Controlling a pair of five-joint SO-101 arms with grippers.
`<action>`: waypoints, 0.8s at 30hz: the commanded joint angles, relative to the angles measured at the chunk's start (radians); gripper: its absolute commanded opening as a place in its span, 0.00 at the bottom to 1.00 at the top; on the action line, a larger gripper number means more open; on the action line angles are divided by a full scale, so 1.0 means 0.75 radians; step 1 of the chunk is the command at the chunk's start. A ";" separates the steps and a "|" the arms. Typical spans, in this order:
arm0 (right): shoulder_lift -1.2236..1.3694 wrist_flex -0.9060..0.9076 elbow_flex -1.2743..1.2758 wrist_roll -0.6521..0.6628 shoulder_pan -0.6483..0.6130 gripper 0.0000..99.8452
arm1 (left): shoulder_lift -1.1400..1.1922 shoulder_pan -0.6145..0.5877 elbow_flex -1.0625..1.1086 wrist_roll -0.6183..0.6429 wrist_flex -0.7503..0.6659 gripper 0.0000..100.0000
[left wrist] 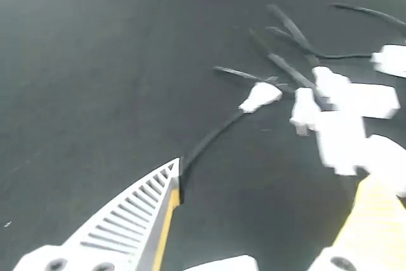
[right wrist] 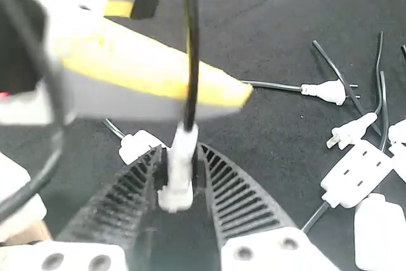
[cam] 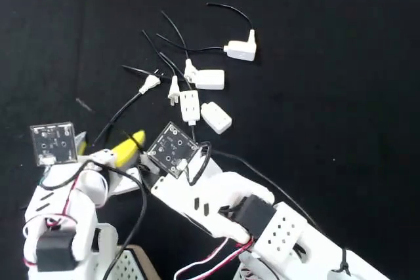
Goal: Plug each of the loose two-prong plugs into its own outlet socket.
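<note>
Holding my left gripper (left wrist: 273,179) spread wide, empty, I pinch a white plug (right wrist: 176,172) in my right gripper (right wrist: 179,155); ahead, two loose plugs (cam: 149,84) lie just left of the white sockets (cam: 189,104) on the black table (cam: 328,96).

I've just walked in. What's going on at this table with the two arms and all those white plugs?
The right gripper is shut on a white plug, whose black cord runs up from between its fingers. The left gripper sits open close beside it. Farther out on the black table, two loose plugs lie unplugged near a white outlet socket and other white pieces.
</note>
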 commanded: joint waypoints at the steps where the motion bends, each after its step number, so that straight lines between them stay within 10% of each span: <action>1: -0.024 -0.031 -0.003 -0.010 -0.014 0.01 | 0.008 0.189 -0.142 0.025 0.029 0.41; 8: -0.026 -0.029 -0.001 -0.010 -0.010 0.01 | 0.008 0.222 -0.142 0.020 0.035 0.41; 20: 0.255 0.119 -0.206 -0.313 -0.006 0.01 | 0.008 -0.512 -0.109 -0.241 0.023 0.41; 24: 0.607 0.493 -0.690 -0.338 0.311 0.01 | 0.084 -0.512 -0.114 -0.370 -0.012 0.41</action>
